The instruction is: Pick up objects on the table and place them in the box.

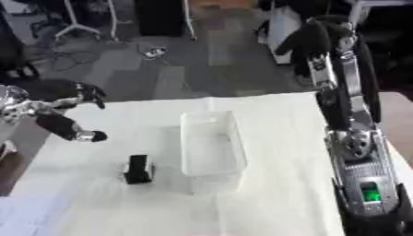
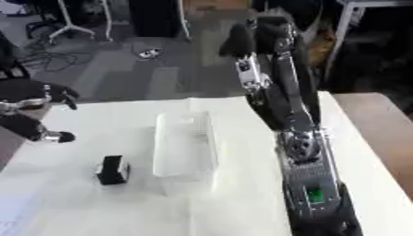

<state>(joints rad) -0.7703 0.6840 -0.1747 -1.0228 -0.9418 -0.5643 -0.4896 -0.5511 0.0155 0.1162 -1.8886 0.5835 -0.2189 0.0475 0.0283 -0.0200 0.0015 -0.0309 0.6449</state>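
A small black block (image 1: 138, 169) stands on the white table, just left of a clear plastic box (image 1: 211, 147) that looks empty. My left hand (image 1: 63, 113) hovers over the table's left edge, up and to the left of the block, fingers spread and holding nothing. My right arm rises along the right side, and its hand (image 2: 251, 37) hangs high above the table's far edge, fingers curled closed, with nothing in it.
The table (image 1: 274, 193) is covered in white cloth. My right forearm (image 1: 363, 161) lies over its right side. Beyond the far edge are grey floor, cables and stand legs (image 1: 73, 27).
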